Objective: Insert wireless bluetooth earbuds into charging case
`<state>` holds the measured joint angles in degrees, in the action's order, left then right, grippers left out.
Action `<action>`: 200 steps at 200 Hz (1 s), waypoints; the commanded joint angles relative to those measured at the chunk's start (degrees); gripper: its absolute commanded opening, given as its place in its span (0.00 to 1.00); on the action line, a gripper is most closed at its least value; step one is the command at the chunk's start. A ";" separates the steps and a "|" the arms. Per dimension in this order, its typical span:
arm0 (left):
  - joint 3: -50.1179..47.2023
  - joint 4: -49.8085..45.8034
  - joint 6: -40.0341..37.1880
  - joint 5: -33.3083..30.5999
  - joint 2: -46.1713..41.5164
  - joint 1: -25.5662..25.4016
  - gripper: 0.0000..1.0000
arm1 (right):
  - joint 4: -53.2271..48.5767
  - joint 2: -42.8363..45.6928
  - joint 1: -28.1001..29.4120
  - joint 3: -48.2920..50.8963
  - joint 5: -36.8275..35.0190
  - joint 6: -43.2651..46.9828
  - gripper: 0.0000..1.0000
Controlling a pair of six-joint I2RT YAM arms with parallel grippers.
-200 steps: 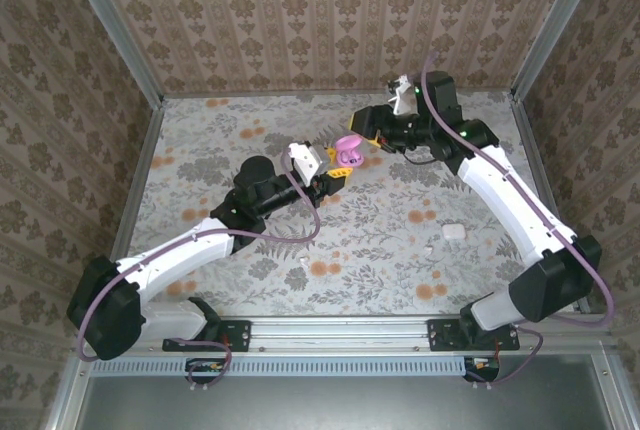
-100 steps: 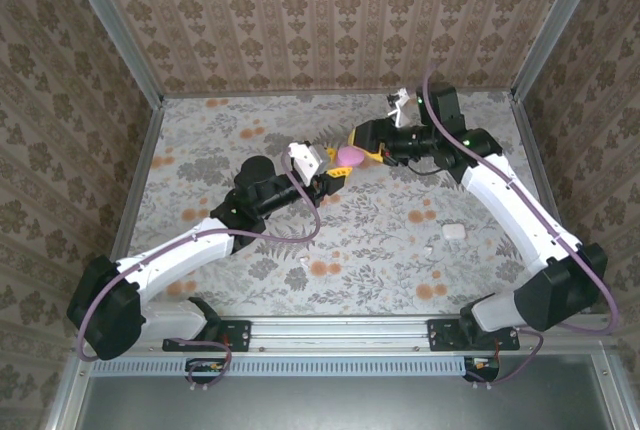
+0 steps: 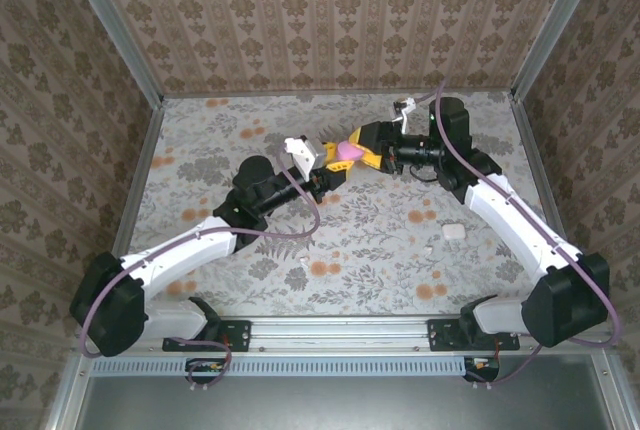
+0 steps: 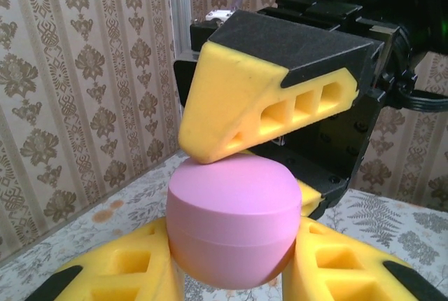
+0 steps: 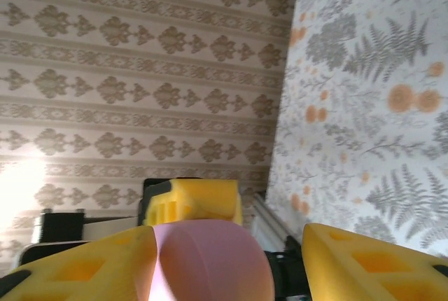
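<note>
Meeting above the surface [image 3: 200, 140] in the top view, left gripper [image 3: 333, 172] and right gripper [image 3: 366, 144] share a pink box [image 3: 347, 151], likely to press it shut; the white charging case [image 3: 455, 232] lies well right of it. Left wrist: left jaws clamp its base. Right wrist: right jaws straddle it loosely.

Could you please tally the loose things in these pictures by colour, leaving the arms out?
Pink: 1, the rounded pod held above the table.
White: 3, the charging case, an earbud near it, a second earbud farther left.
Total: 4
</note>
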<state>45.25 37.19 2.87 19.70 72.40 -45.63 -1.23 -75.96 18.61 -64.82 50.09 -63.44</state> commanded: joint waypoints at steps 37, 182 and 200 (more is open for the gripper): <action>1.98 5.34 2.24 0.47 0.64 0.62 0.34 | 13.72 -0.60 -0.07 2.02 6.93 -10.57 0.54; 2.28 3.30 1.71 0.16 0.74 0.63 0.38 | 12.71 1.12 -1.13 3.46 6.77 -9.70 0.27; 2.47 1.99 1.14 -0.01 0.68 0.71 0.45 | 12.19 1.80 -1.57 3.89 4.65 -8.68 0.25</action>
<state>45.45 39.70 4.51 19.68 73.03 -45.30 10.63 -76.44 17.93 -61.73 56.18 -73.58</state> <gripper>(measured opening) 0.403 0.323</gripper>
